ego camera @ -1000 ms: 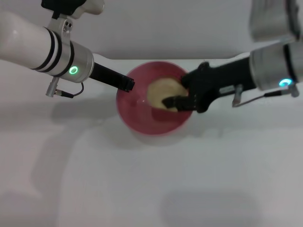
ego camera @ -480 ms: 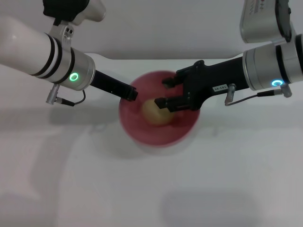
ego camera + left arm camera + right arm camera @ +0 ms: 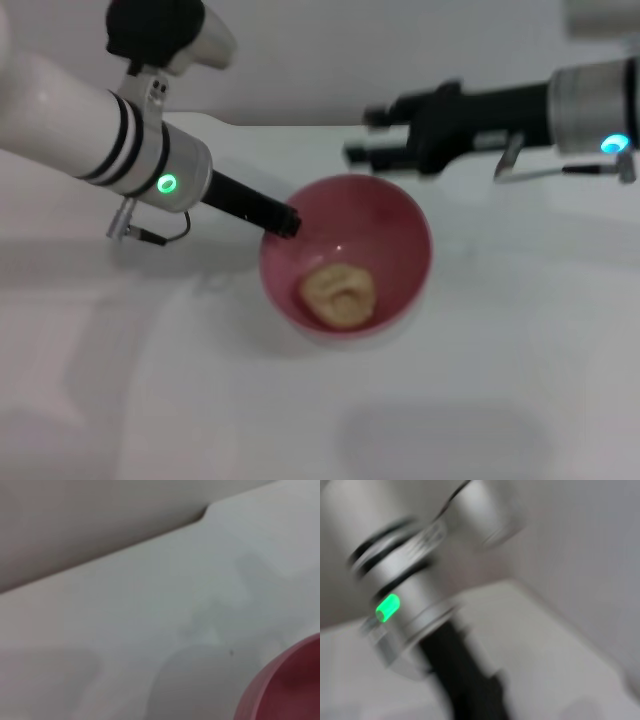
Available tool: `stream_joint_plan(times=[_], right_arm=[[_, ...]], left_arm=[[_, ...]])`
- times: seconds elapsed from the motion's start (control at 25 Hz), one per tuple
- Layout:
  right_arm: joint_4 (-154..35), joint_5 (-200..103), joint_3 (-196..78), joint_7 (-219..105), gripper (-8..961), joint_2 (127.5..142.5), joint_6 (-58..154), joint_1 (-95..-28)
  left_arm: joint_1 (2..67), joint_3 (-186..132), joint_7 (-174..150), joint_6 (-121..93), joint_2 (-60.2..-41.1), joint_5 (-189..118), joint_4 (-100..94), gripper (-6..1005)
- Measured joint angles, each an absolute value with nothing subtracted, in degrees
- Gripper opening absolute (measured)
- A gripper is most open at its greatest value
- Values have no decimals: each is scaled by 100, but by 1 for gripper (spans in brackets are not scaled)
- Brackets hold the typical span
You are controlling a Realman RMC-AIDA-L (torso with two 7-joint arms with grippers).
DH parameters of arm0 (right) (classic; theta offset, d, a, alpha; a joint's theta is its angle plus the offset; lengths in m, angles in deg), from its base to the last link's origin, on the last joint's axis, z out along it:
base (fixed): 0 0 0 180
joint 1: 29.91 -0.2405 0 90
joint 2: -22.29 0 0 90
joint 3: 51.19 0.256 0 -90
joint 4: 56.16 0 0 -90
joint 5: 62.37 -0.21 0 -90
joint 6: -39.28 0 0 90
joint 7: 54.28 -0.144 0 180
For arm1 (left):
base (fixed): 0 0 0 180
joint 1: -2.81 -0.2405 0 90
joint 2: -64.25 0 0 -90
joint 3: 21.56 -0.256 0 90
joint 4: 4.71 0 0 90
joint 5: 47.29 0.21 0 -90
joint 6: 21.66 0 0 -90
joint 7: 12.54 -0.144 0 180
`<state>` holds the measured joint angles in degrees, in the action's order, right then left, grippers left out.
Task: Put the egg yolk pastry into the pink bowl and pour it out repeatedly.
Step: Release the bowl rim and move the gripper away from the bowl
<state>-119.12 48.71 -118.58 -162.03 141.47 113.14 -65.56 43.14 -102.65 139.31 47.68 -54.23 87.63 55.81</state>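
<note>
The pink bowl is held tilted toward me above the middle of the white table. The egg yolk pastry lies loose inside it, low against the near wall. My left gripper is shut on the bowl's left rim. My right gripper hovers open and empty behind the bowl, above its far rim and apart from it. In the left wrist view only a curved piece of the pink bowl shows. The right wrist view shows the left arm with its green light.
The white table spreads out around the bowl, with a pale wall behind its far edge. Nothing stands on it.
My right gripper let go of the pastry and drew up and back out of the bowl. The pastry dropped to the bowl's bottom. The left gripper carried the bowl nearer me and rightward.
</note>
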Motion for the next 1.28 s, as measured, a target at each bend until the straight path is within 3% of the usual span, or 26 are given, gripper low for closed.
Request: stream_joint_plan(times=[0.48,1.0,1.28], right_arm=[[-11459,3719,-10579,-15487,534,14139,11288,-5819],[-11180,3704,-10571,-15424,533,14123,11269,-5745],[-11156,3703,-10526,-15414,533,14121,11218,-5744]], left_arm=[[4594,-11653,14032,3977,-5473,8580,5266,22],[4824,-11721,14026,3737,-5475,8539,4978,54],[4759,-11459,14014,3779,-5423,8540,5177,289]])
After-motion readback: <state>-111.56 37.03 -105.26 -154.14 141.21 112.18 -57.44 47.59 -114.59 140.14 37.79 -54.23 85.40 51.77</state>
